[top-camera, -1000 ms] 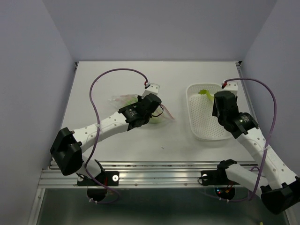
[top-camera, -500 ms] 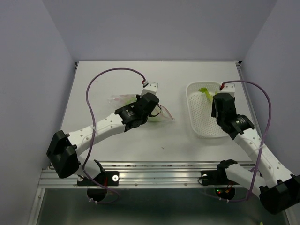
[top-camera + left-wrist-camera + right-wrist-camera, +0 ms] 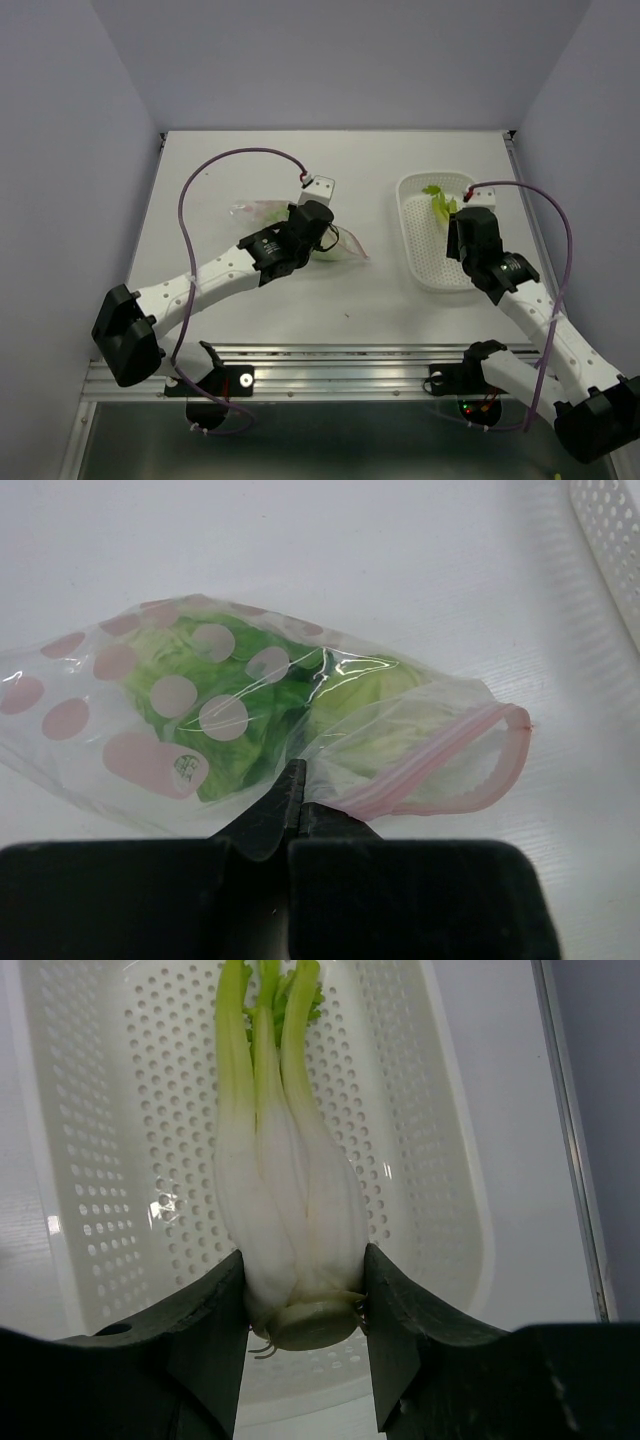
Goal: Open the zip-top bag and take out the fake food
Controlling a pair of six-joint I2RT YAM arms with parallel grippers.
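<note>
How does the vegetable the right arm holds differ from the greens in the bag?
The held vegetable is long, white with yellow-green stalks; the bagged greens are bright green and leafy. It is out over the tray in the right fingers; they lie inside the zip-top bag. Both are vegetables.

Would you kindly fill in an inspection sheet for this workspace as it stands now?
Surface: white table, no spills seen.
Job's things: bag lying on the table, zip mouth apparently parted, lettuce inside; celery held over the tray.
Clutter: nothing seen.
Grippers: left gripper shut on the bag's film near the zip; right gripper shut on the celery's base.
Cables: purple cables, one looping over each arm.
Surroundings: pale walls on three sides; metal rail at the near edge.
</note>
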